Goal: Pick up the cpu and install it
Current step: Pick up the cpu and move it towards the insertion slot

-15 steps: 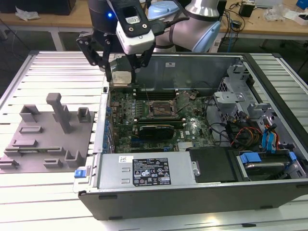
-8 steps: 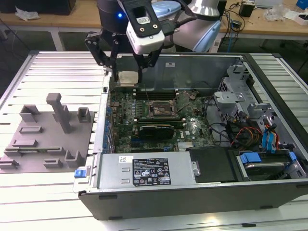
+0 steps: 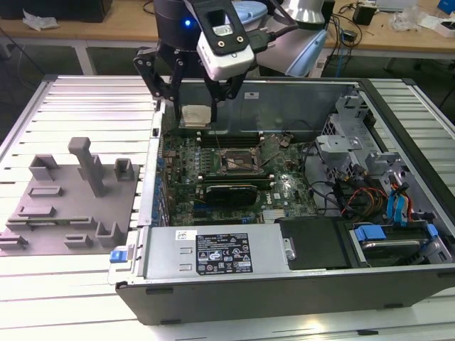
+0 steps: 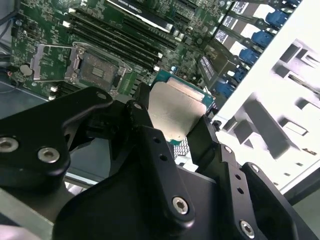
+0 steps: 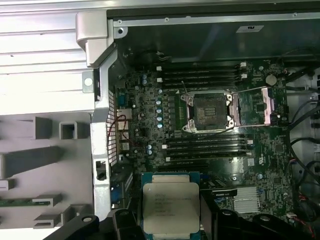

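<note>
1. The gripper [image 5: 171, 216] is clenched on the chip [image 5: 171, 207]. A black finger [image 5: 122, 225] presses on each of two opposite edges, and the chip hangs in the air between them.
2. The chip lies about flat, with its silvery metal top turned toward both wrist cameras and a green rim around it. It is slightly oblong, with its long axis along the finger faces. In the first wrist view its edges run parallel to the edges of the socket [image 5: 207, 112].
3. In the exterior view the chip [image 3: 196, 114] is at about 11 o'clock from the socket [image 3: 238, 162], over the far corner of the green board [image 3: 213, 153] and well apart from the socket (in this view it looks pale cream, not silvery).
4. The socket is open. Its metal frame [image 5: 256, 106] is folded out beside it, and the dark square inside is bare.
5. The board sits in an open computer case [image 3: 284, 298]. A grey tray [image 3: 64, 206] with upright blocks lies at 9 o'clock from the case, on the ribbed metal table [image 3: 71, 298].
6. The fingers cover the two gripped edges. In the second wrist view the black finger links hide a good part of the chip [image 4: 177, 112]. The underside is not visible in the wrist views. I cannot tell how high the chip is above the board, and the contacts in the socket are too small to make out.
</note>
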{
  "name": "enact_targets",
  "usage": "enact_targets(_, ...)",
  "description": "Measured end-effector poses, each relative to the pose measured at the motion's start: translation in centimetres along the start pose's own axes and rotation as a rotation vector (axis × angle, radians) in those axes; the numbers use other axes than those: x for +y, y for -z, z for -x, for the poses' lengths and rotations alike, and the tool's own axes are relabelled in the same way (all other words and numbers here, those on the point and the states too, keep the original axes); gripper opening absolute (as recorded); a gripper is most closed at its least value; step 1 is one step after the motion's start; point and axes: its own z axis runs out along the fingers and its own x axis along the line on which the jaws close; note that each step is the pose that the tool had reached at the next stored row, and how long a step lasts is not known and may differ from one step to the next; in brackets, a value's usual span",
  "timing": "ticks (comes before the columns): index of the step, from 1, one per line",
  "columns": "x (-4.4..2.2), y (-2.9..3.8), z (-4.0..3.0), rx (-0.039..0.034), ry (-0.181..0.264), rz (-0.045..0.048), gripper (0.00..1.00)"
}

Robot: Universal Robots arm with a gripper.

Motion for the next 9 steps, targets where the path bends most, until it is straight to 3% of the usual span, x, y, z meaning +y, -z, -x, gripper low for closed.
enact_targets(9, 0.05, -0.01, 0.92, 0.0001, 0.0, -0.0001, 0.55)
